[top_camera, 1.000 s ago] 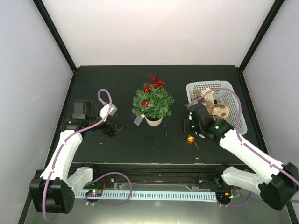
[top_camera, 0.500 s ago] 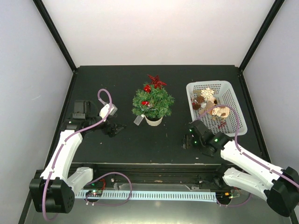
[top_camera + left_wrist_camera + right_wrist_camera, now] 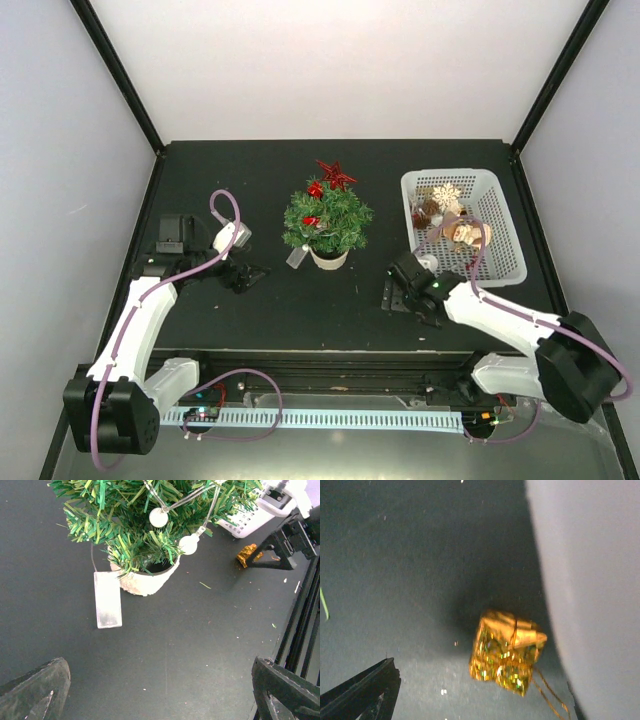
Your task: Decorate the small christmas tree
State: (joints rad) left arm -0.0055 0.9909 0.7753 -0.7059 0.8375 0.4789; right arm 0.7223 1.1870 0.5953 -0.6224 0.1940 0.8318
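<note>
Tabletop (image 3: 260, 300), black, holds small bushy dark-green christmas tree (image 3: 326, 222) in white pot at centre, with white plastic mesh basket (image 3: 500, 240) to its right. Left gripper (image 3: 245, 277) sits left of tree, jaws wide apart, empty. Right gripper (image 3: 392, 297) is low between tree and basket, jaws apart, with tiny gold gift-box ornament (image 3: 505, 657) lying loose on table at its fingertips.

Bright, even light; blurry right-wrist close-up.
</note>
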